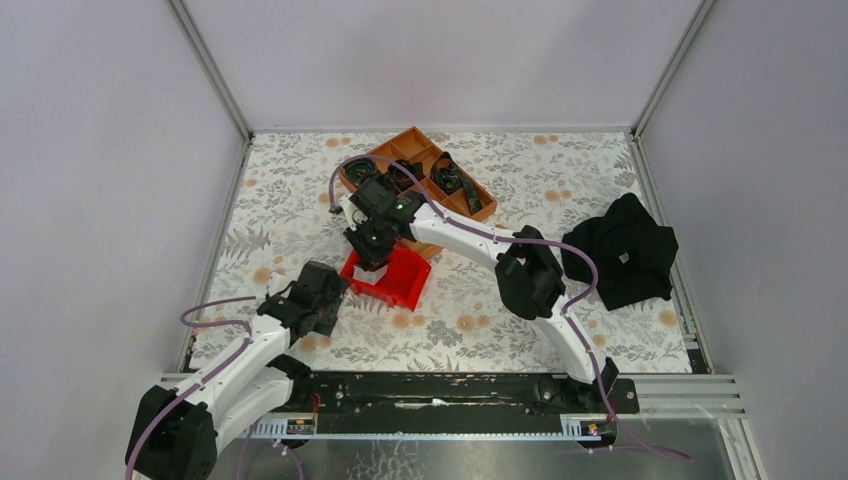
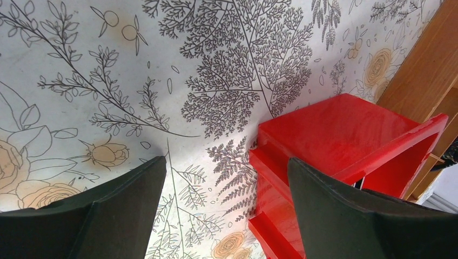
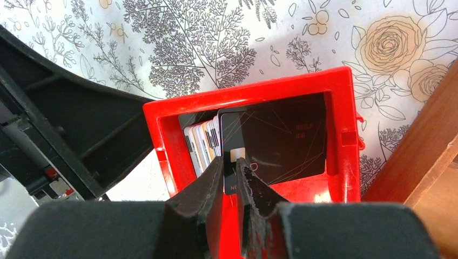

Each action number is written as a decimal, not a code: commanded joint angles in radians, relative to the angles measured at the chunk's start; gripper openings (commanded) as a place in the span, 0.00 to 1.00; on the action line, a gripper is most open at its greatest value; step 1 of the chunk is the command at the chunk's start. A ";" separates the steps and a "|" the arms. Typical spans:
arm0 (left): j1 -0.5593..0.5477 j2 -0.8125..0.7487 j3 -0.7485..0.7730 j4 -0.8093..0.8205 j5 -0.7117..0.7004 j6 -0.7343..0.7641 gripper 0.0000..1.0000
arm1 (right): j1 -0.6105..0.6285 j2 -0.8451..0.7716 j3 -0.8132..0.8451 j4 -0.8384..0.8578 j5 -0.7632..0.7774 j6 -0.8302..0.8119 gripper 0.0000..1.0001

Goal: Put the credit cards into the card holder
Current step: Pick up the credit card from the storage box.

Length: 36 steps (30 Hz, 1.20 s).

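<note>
Worktop (image 1: 560,170): floral-patterned, carrying a compartment tray (image 1: 412,137) at the far side and a black cloth (image 1: 625,250) to the right.

Red bin (image 1: 405,285): mid-worktop, just in front of the tray. It holds the credit cards (image 3: 202,143), stood on edge in a pack against its left wall. One dark card (image 3: 281,140) leans face-up in front of the pack, with its long axis across the bin.

Right fingers (image 3: 202,189): down inside the bin and drawn to a narrow slit. The dark card's near edge sits in that slit, towards the card's left end (the card lies straight ahead of the fingers). Whether the pads actually bear on it, I cannot tell.

Left fingers (image 2: 124,205): spread wide and holding nothing, low over the worktop just beside the bin's left side, outside it.

Judgement: the right arm is plainly the nearer and should make the lift. The card holder is the red bin.
</note>
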State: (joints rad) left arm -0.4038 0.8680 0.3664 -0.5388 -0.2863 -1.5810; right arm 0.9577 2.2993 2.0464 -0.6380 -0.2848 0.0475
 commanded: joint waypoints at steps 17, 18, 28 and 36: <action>0.005 -0.015 0.001 0.042 0.011 -0.013 0.90 | -0.010 -0.082 0.047 -0.021 0.055 -0.005 0.19; 0.005 -0.018 0.000 0.041 0.012 -0.013 0.90 | -0.013 -0.085 0.043 -0.018 0.061 -0.005 0.19; 0.005 -0.027 -0.006 0.034 0.011 -0.014 0.90 | -0.028 -0.080 0.058 -0.026 0.120 -0.022 0.19; 0.005 -0.026 -0.008 0.035 0.011 -0.016 0.90 | -0.027 -0.075 0.055 -0.029 0.206 -0.055 0.19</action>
State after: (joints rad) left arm -0.4038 0.8524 0.3664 -0.5339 -0.2798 -1.5810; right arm 0.9401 2.2841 2.0747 -0.6647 -0.1730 0.0292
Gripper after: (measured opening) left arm 0.898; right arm 0.194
